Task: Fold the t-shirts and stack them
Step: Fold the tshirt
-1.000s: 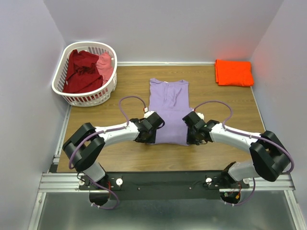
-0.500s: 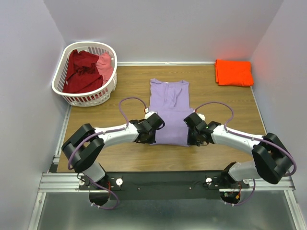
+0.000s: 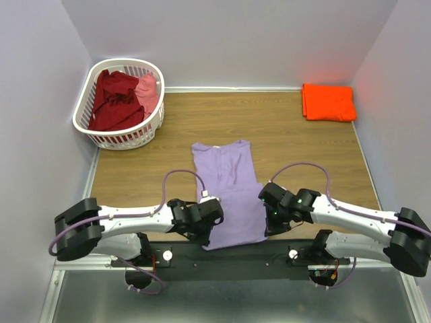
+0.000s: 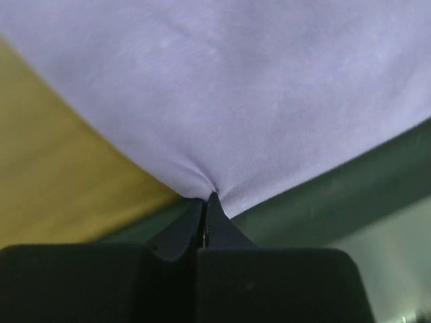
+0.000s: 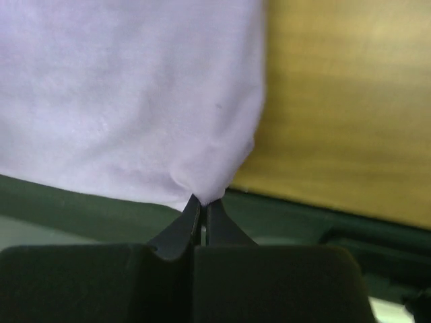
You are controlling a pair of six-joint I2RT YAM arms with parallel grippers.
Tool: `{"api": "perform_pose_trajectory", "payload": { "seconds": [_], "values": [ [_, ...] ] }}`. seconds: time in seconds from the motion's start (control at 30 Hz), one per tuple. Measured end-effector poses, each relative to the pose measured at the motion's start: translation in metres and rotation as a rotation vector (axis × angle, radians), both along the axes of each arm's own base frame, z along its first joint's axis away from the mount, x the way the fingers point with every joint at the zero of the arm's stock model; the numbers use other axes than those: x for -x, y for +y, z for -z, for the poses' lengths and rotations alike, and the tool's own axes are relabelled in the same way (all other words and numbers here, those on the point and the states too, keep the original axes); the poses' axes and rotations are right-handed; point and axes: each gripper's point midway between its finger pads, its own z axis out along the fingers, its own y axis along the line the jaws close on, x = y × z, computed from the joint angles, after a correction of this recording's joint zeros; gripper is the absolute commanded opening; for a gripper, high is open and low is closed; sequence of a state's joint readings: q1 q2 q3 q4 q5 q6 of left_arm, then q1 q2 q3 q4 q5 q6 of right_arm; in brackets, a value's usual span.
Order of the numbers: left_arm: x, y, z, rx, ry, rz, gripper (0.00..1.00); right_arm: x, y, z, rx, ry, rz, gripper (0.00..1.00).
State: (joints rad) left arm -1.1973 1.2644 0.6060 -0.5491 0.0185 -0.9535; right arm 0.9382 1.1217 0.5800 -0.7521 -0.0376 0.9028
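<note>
Change over the last second: both arms have pulled back toward their bases and the lavender t-shirt (image 3: 225, 185) has come with them. Its collar end lay toward the far middle of the surface (image 3: 303, 148); you now see it at about mid-depth. The left arm (image 3: 128, 222) and right arm (image 3: 357, 215) lie lower and flatter along the near edge than before.

Left jaws: clenched on the near-left corner of the lavender t-shirt. In the left wrist view the two tips meet with cloth puckered between them.

Right jaws: clenched on the near-right corner of the same hem. The right wrist view shows the same pinch, with a small gather of cloth at the tips.

Lavender t-shirt: spread flat and long in the middle of the surface, sleeves folded in, collar end away from you and skewed a little to the left. The near hem reaches the near edge and hangs slightly over the black base plate (image 3: 236, 256). Both wrist views show dark rail under the gripped corners and wood beside them.

Orange t-shirt (image 3: 328, 102): folded at the far-right corner, well apart from the arms.

Dark red t-shirt (image 3: 114, 101) and pink t-shirt (image 3: 148, 91): bunched together inside the white laundry basket (image 3: 121, 140) at the far-left corner, the pink one on the right side.
</note>
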Motion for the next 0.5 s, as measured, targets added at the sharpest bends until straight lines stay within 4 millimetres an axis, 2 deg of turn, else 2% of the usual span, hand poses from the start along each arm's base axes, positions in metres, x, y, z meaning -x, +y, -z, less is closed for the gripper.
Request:
{"api": "perform_pose_trajectory", "payload": {
  "seconds": [0.07,0.13,0.23,0.33,0.43,0.5],
  "values": [
    [0.019,0.005,-0.005,0.009,0.053,0.009,0.00,0.010,0.000,-0.005,-0.006,0.017,0.005,0.01],
    [0.022,0.004,-0.016,0.033,0.063,-0.009,0.00,0.010,-0.003,-0.016,-0.003,0.010,0.039,0.01],
    [0.009,-0.005,-0.038,0.092,0.046,-0.054,0.00,-0.004,0.001,-0.040,-0.004,-0.049,0.078,0.01],
    [-0.019,-0.012,-0.062,0.153,0.000,-0.111,0.00,-0.032,0.013,-0.084,-0.014,-0.163,0.109,0.01],
    [-0.045,-0.011,-0.081,0.192,-0.054,-0.153,0.00,-0.059,0.021,-0.119,-0.018,-0.247,0.133,0.01],
    [-0.064,-0.007,-0.092,0.212,-0.096,-0.181,0.00,-0.077,0.023,-0.134,-0.017,-0.293,0.150,0.01]
  ]
}}
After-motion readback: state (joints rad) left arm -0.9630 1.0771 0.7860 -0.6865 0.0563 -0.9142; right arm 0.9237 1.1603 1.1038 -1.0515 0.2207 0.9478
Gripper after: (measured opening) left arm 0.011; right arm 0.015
